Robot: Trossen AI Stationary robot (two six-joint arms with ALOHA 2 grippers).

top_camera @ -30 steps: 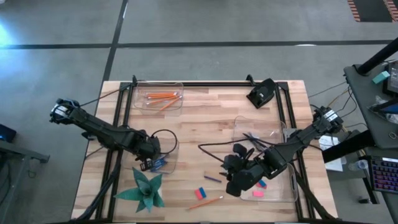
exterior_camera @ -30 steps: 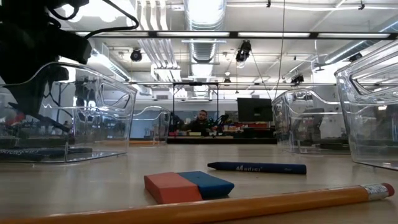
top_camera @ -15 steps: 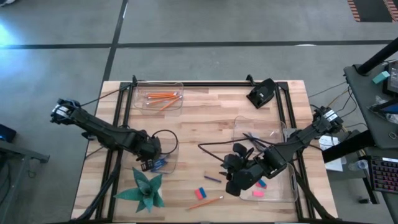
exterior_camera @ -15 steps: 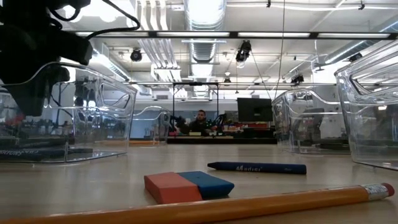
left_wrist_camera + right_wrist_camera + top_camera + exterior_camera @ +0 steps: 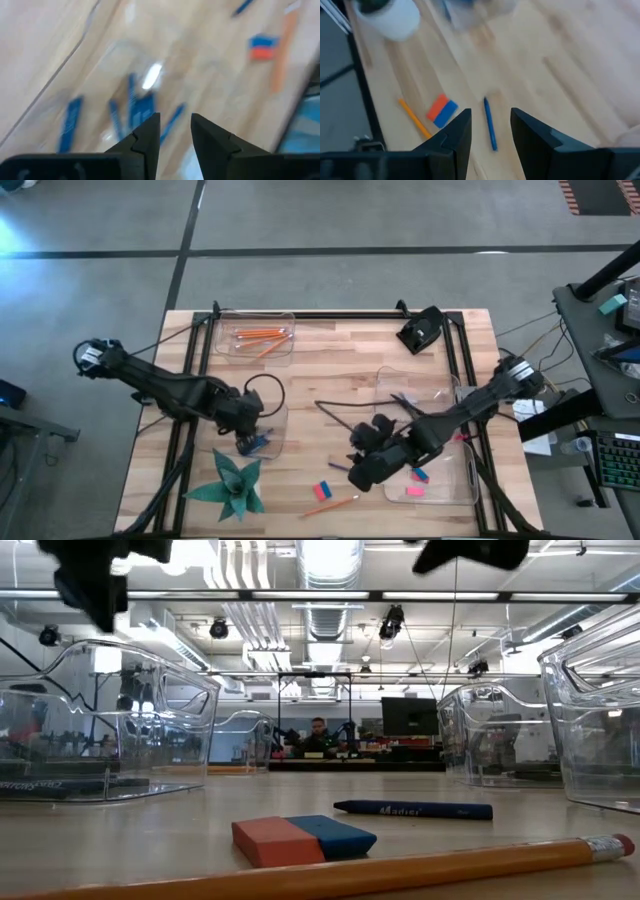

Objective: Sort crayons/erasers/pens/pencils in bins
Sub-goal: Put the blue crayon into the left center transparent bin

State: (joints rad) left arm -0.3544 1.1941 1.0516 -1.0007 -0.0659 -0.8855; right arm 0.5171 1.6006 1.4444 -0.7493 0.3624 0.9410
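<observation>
My left gripper (image 5: 244, 437) (image 5: 175, 132) is open and hangs over the clear bin (image 5: 274, 418) that holds several blue crayons (image 5: 131, 102). My right gripper (image 5: 358, 472) (image 5: 490, 125) is open above a loose dark blue stick (image 5: 490, 131) (image 5: 412, 809); whether this is a pen or a crayon I cannot tell. Beside the stick, a red-and-blue eraser (image 5: 322, 491) (image 5: 302, 838) and an orange pencil (image 5: 335, 503) (image 5: 400, 865) lie flat on the table. More orange pencils (image 5: 262, 336) lie in the far left bin, and pink and blue erasers (image 5: 417, 483) lie in the near right bin.
A green potted plant (image 5: 235, 485) sits near the table's front left corner. A clear bin (image 5: 425, 387) with dark pens stands behind my right arm. A black device (image 5: 420, 330) lies at the far edge, and a dark cable (image 5: 335, 420) crosses the middle of the table.
My left gripper has risen out of the crayon bin and now hangs above its rim. My right gripper has stayed in nearly the same place over the loose dark blue stick.
</observation>
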